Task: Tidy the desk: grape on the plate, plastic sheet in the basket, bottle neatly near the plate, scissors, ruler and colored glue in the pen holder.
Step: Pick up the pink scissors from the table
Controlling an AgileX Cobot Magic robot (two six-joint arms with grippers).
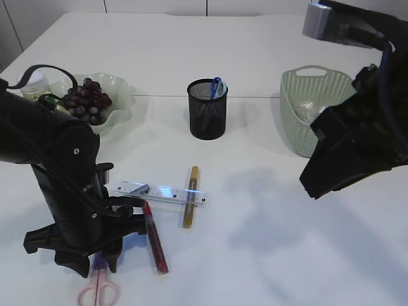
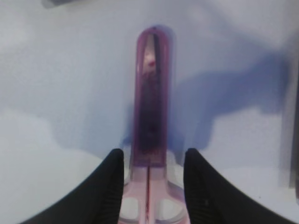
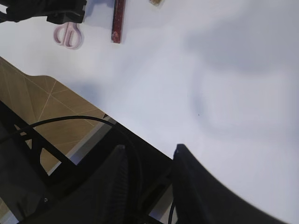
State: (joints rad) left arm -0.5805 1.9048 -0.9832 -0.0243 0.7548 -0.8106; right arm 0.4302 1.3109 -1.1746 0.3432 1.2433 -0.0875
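Straddling the scissors (image 2: 149, 154), the left gripper (image 2: 150, 186) sits low over the table (image 1: 268, 242) with a dark finger (image 2: 105, 191) on each side of the pink handles. The jaws stand apart, close beside the handles, but whether the pads actually press on them I cannot tell. The capped purple blade runs straight out ahead of the fingers, flat on the white top. From outside, only the pink loops show below the left arm at the near left edge.

Just right of that arm lies the red glue (image 1: 155, 237), slanted toward the near edge. Beyond it the clear ruler (image 1: 162, 193) lies crosswise, and the yellow glue (image 1: 190, 196) lies across the ruler's right end, touching it.

Further back, the black mesh holder (image 1: 207, 109) stands mid-table with a blue pen in it. At far left the grapes (image 1: 86, 102) are heaped on the pale green plate (image 1: 121, 95), and a bottle (image 1: 33, 86) stands just behind the plate's left side, partly hidden by the arm.

Over on the right, the right gripper (image 3: 147, 186) hangs high, well clear of the table, fingers parted with nothing between them. The green basket (image 1: 306, 108) stands by that arm, something pale and crumpled inside, probably the sheet (image 1: 310, 111).
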